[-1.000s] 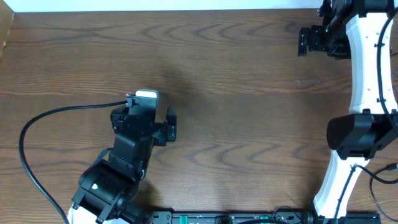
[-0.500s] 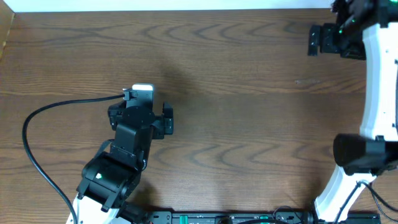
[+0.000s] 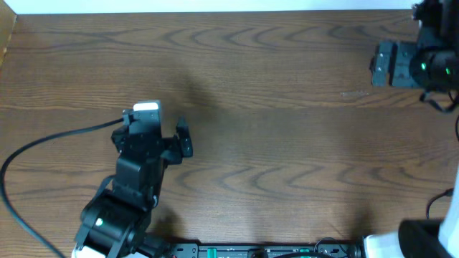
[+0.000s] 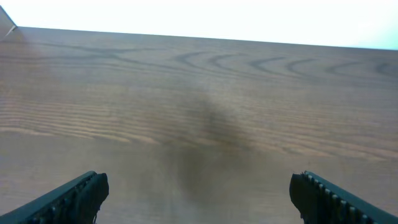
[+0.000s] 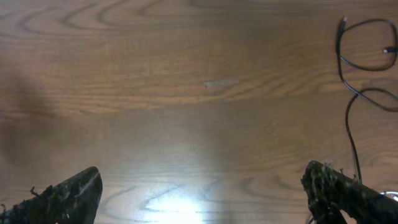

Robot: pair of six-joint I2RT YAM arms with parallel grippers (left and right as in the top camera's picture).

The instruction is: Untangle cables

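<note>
Tally: one black cable (image 5: pixel 352 146), two pairs of spread jaws.

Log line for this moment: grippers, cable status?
left gripper: open, empty | right gripper: open, empty | black cable: looped on table, right edge of right wrist view, ungripped

table (image 3: pixel 272 143): brown wood grain | scuff (image 5: pixel 222 83): pale, small, on tabletop | white strip (image 3: pixel 215 6): along table's far edge

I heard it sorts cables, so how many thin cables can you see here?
1: a thin black cable lies looped on the table at the right edge of the right wrist view. No white one shows; more may lie out of frame.
</note>
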